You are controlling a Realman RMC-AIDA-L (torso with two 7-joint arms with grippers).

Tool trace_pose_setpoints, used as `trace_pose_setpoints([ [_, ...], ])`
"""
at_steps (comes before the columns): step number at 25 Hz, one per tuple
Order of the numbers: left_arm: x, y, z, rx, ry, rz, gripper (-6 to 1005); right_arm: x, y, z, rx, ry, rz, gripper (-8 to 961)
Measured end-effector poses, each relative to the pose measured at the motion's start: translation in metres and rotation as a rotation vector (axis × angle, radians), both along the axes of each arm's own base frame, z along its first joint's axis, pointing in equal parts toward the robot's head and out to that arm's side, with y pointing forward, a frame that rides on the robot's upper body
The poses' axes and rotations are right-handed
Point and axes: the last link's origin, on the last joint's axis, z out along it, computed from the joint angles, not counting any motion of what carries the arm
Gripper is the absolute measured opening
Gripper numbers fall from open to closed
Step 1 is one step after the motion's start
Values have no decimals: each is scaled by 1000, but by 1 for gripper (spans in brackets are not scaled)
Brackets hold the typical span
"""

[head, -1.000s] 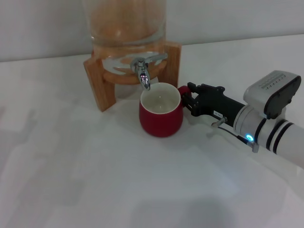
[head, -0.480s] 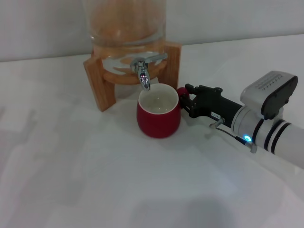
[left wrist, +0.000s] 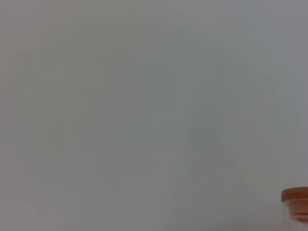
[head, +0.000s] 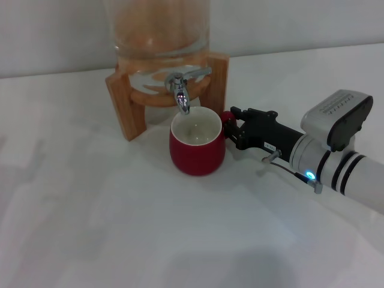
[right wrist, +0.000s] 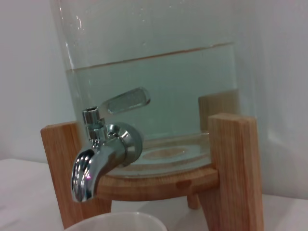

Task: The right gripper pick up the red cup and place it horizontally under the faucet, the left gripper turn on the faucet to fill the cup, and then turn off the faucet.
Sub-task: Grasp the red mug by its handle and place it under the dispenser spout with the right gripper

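1. In the head view the right gripper (head: 228,127) comes in from 4 o'clock, and the red cup (head: 197,144) lies at 9 o'clock from it, so the arm's long axis points almost straight across the worktop (head: 90,210) at the cup.
2. Its fingers are part open around the cup's red loop handle (head: 226,117) at the cup's 3 o'clock side; the grip itself is partly hidden by the black claw.
3. The cup stands upright on the worktop, mouth up, with the faucet (head: 180,90) at its 12 o'clock; the spout (head: 184,106) hangs over the far part of the rim, which looks close enough to catch the stream.
4. The lever handle (right wrist: 126,100) lies flat, pointing toward the right gripper's side.
5. The left gripper is in no view, so the right arm is much the nearer to the faucet.
6. The cup is squat and rounded, dark red outside, cream-white inside, and appears empty.
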Motion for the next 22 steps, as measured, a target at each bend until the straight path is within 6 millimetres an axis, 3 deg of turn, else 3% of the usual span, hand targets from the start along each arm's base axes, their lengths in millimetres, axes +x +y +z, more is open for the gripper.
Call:
trace_pose_setpoints([
  [22,1,1,0,-1,0,-3,876,5,-4,0,-6,-9,-5,372],
])
